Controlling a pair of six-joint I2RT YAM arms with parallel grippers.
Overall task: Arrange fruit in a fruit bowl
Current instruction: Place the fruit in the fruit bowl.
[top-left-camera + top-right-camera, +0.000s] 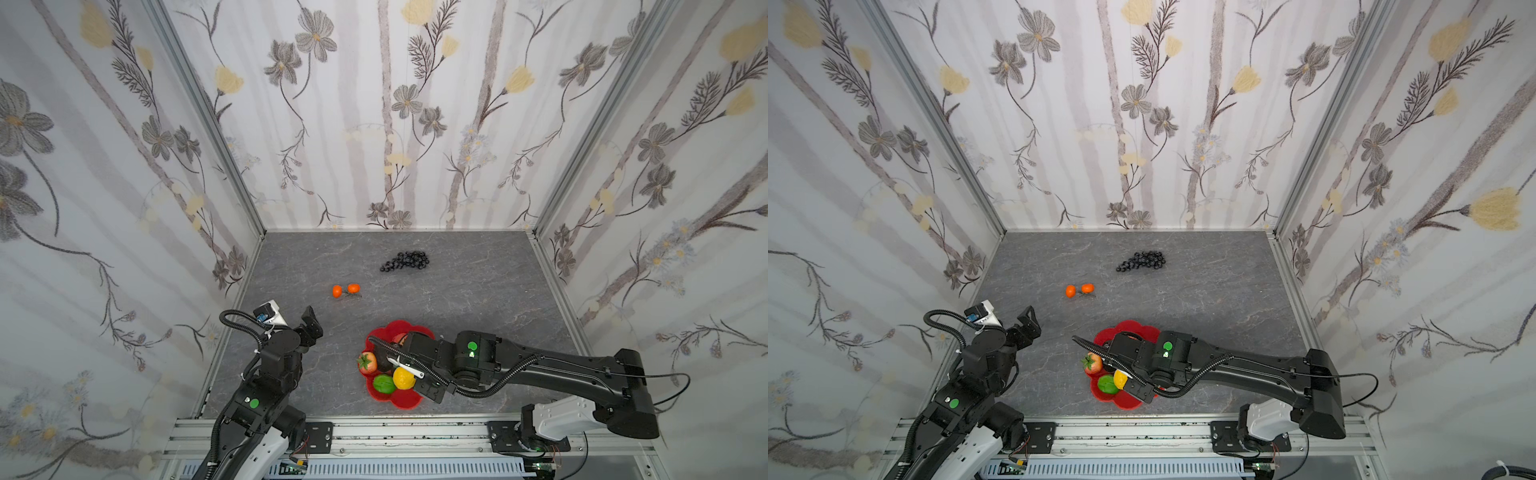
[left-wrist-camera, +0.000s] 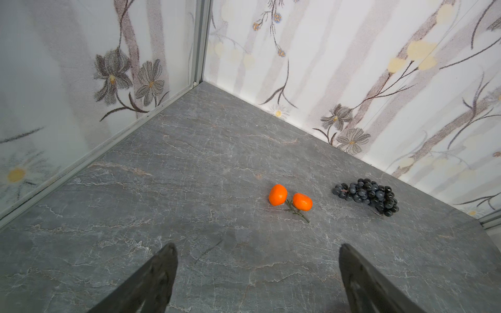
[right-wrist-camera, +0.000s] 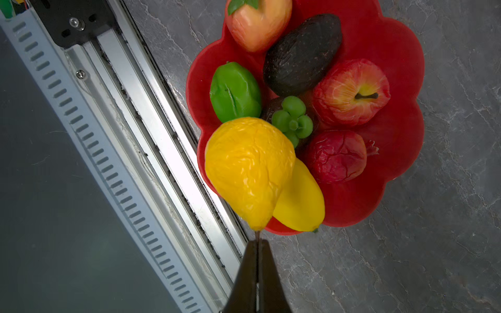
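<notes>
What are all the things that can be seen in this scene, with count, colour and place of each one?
fruit bowl: 1, red, on the table near its front edge
peach: 1, red-peach, at bowl rim
avocado: 1, black, in bowl
apple: 1, red, in bowl
green fruit: 1, green, in bowl
dark fruit: 1, green cap, bowl centre
pomegranate: 1, dark red, in bowl
lemon: 1, yellow, at bowl rim
pear: 1, yellow, held over bowl rim
oranges: 2, orange, on table
grapes: 1 bunch, dark, near back wall
table: 1, grey
walls: 3, floral
left gripper: open, empty
right gripper: shut on pear stem
</notes>
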